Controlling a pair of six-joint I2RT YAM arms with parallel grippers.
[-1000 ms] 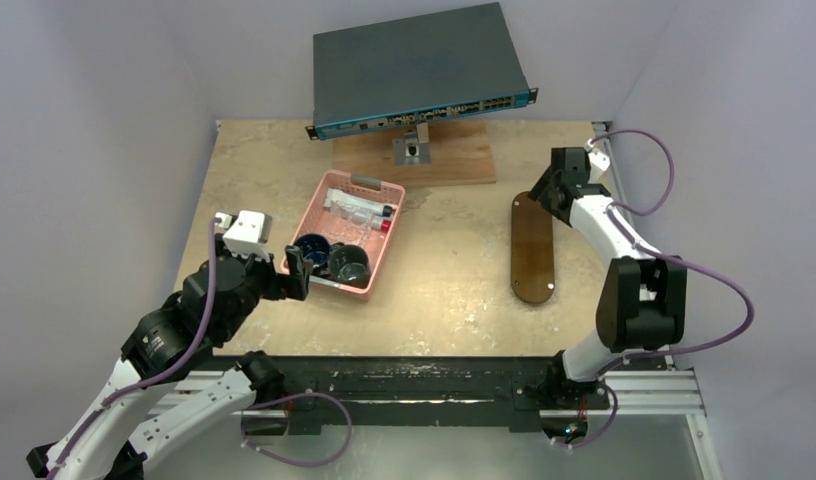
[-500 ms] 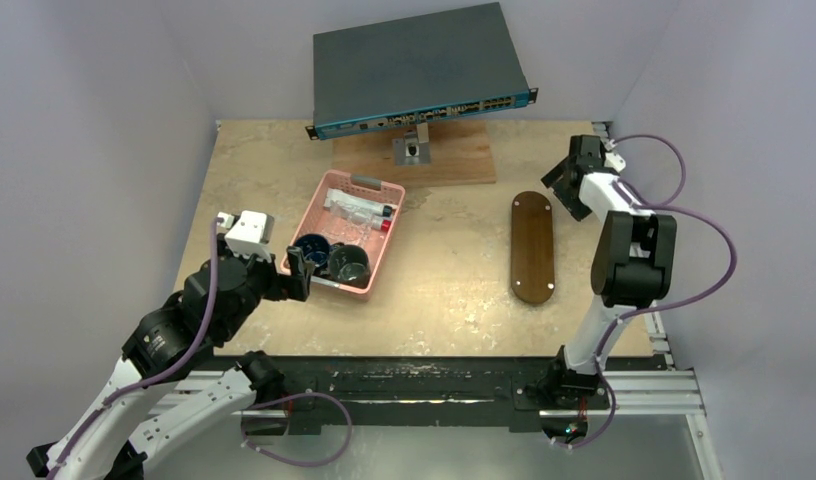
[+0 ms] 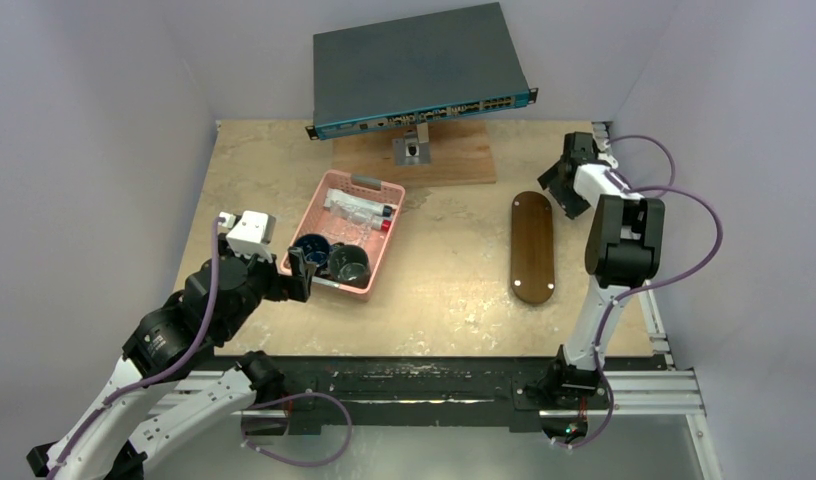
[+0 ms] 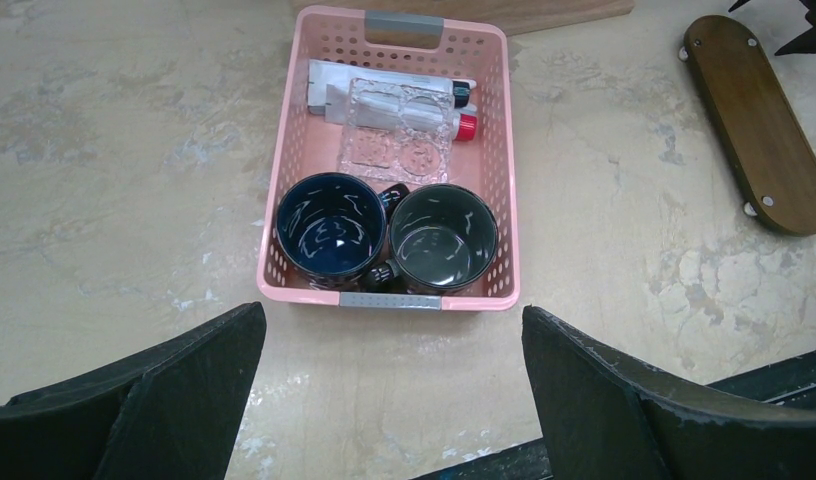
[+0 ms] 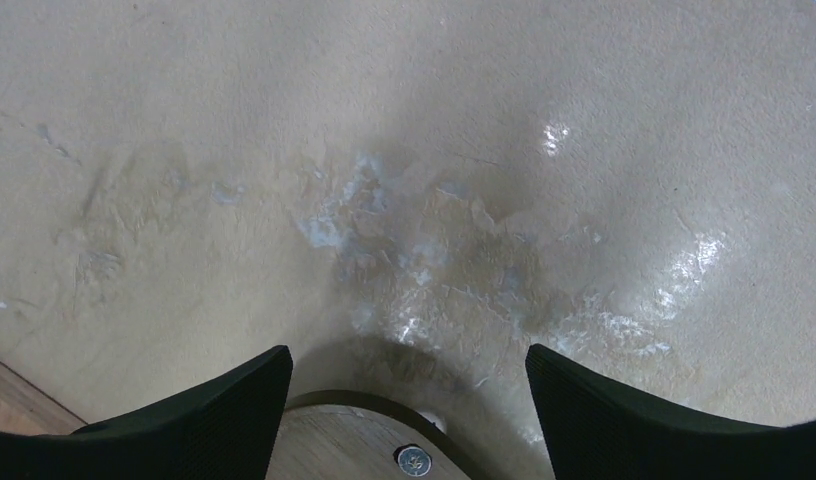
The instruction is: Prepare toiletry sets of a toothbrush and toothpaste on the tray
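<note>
Item 1. Your left gripper is hanging over the table with its fingers spread wide and nothing between them.

Item 2. Just ahead of those fingers you are seeing the pink perforated plastic basket, its near rim lying almost between the fingertips.

Item 3. Inside the basket, at the end nearest the left gripper, a dark blue glazed mug and a dark grey glazed mug are standing upright and touching each other.

Item 4. The toiletry sets (white tubes and clear wrapping, one red cap showing) are lying at the basket's far end, beyond the mugs.

Item 5. Your right gripper is hovering with its fingers spread apart, gripping nothing.

Item 6. The flat oblong dark-brown wooden tray is lying bare on the beige stone-look table. One rounded end is showing directly under the right gripper's fingers; the rest is stretching back towards the arm bases, well apart from the basket.
</note>
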